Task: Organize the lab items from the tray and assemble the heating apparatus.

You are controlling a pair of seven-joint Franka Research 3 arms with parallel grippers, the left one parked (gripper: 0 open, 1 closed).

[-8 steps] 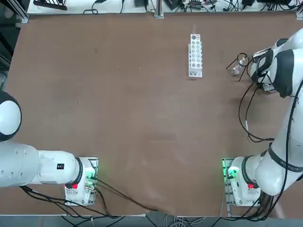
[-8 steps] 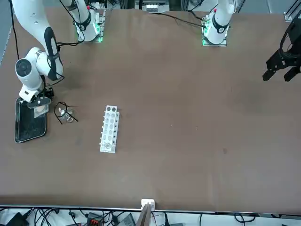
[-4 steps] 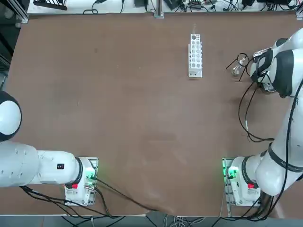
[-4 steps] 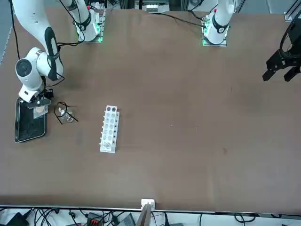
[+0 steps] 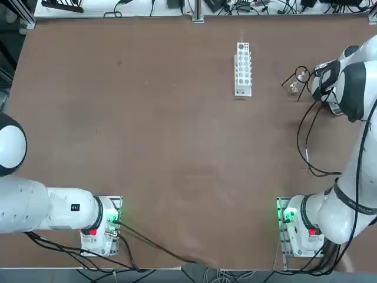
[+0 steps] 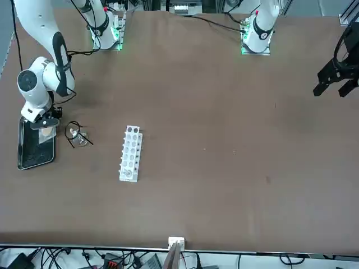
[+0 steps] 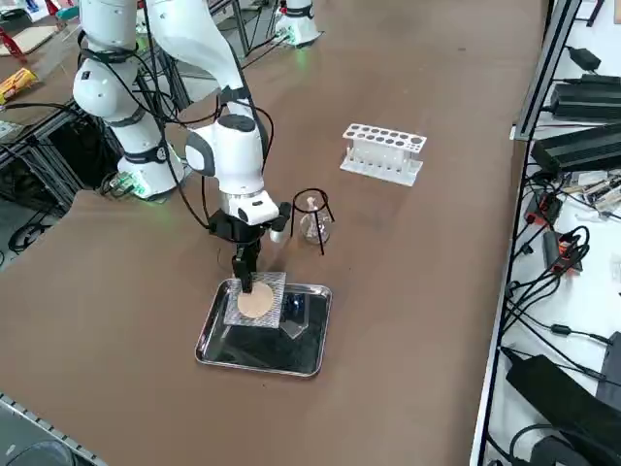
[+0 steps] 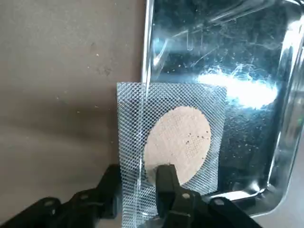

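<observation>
Table [image 5: 147, 135]: brown, wide, mostly bare. Landmark is the tray [image 7: 301, 345].

Right arm [image 7: 228, 146] reaches down over the tray's side nearest the tripod.

Rack [image 7: 382, 152]: white, well apart from the tray, beyond the tripod, long axis level across the right side view.

Tray: shiny metal, dark inside, long axis running past the tripod.

Mat [image 7: 256, 299]: grey mesh square, beige disc centred, tilted, one edge overhanging the tray rim onto the table, the rest over the tray's inside.

Tripod [image 7: 311, 218]: black wire, upright, ring on top, just beside the tray. Burner [image 7: 310, 228]: clear glass, inside the tripod's legs.

Right gripper [image 8: 139, 178]: pointing down, jaws narrow, one finger [image 8: 166, 183] either side of the mat's edge, pinching it.
</observation>
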